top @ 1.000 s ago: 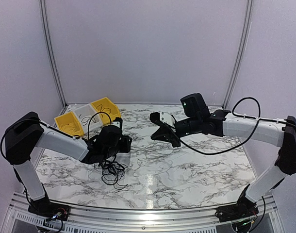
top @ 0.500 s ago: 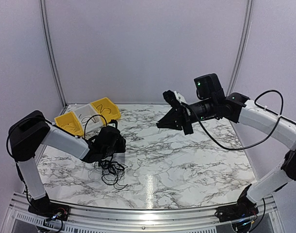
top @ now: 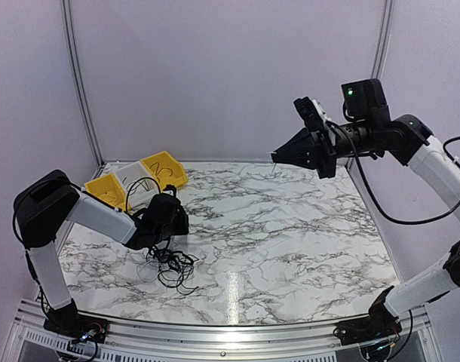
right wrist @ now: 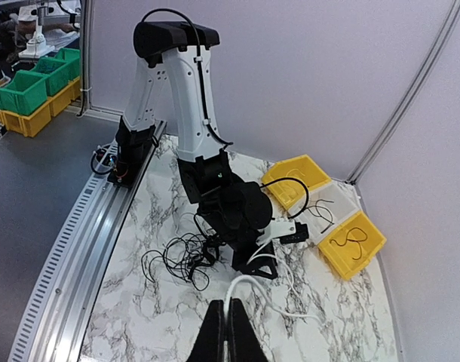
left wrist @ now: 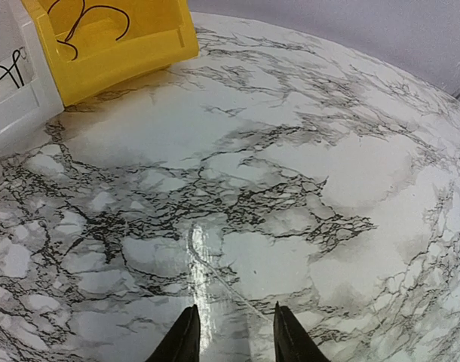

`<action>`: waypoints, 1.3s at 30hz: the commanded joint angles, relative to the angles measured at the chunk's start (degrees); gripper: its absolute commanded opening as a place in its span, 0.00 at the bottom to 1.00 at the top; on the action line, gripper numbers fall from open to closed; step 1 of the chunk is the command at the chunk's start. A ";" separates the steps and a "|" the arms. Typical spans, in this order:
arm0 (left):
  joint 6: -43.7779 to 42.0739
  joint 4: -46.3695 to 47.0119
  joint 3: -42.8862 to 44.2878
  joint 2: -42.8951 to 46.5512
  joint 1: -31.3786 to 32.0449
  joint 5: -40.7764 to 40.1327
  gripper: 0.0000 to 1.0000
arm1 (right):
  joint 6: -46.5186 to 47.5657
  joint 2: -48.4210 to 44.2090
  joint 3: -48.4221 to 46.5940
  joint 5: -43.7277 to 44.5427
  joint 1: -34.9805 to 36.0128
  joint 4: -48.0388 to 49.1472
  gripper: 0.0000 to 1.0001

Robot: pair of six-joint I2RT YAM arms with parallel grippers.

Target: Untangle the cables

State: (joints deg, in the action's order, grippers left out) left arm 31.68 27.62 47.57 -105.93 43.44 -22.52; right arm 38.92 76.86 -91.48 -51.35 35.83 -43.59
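A tangle of thin black cables (top: 172,264) lies on the marble table just in front of my left gripper (top: 179,224); it also shows in the right wrist view (right wrist: 181,256). My left gripper (left wrist: 231,332) is low over the table, its jaws apart with nothing clearly between them. My right gripper (top: 275,157) is raised high at the back right and is shut on a thin white cable (right wrist: 249,280). That cable arcs down to the table toward my left gripper (right wrist: 262,264) and shows faintly in the left wrist view (left wrist: 215,268).
Three bins stand at the back left: a yellow bin (top: 107,191), a white bin (top: 132,177) and another yellow bin (top: 164,167), each holding a thin black wire. They show in the right wrist view too (right wrist: 351,245). A metal rail (top: 215,332) runs along the near edge.
My right arm has risen and swung to the back right, still shut on the white cable. My left gripper has shifted slightly left beside the black tangle.
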 commanded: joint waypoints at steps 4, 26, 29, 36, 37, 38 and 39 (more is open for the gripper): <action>-3.58 -1.34 -3.22 3.46 -2.96 0.16 0.37 | 1.98 -3.21 -6.12 5.69 -0.46 -6.24 0.00; -9.40 -1.28 -6.72 22.09 1.50 13.54 0.53 | -4.12 0.21 23.70 9.36 -0.48 18.58 0.00; -5.81 -1.30 -5.17 18.55 1.60 14.65 0.53 | -3.59 2.18 27.04 11.20 -0.49 20.72 0.00; -1.34 -1.26 0.87 8.76 5.26 19.54 0.51 | -2.81 4.66 28.12 11.93 -0.58 20.76 0.00; -1.09 -1.25 1.77 7.14 5.83 20.17 0.51 | -2.81 4.37 27.77 11.83 -0.60 20.60 0.00; -0.83 -1.29 2.51 6.13 6.19 20.99 0.51 | -2.92 3.98 27.58 11.73 -0.59 20.57 0.00; -0.69 -1.31 3.19 5.00 6.55 22.09 0.51 | -2.95 3.54 27.44 11.72 -0.60 20.61 0.00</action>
State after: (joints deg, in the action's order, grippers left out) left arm 29.15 26.44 46.98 -97.54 48.25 -4.91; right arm 36.03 81.95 -61.89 -39.68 35.70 -25.06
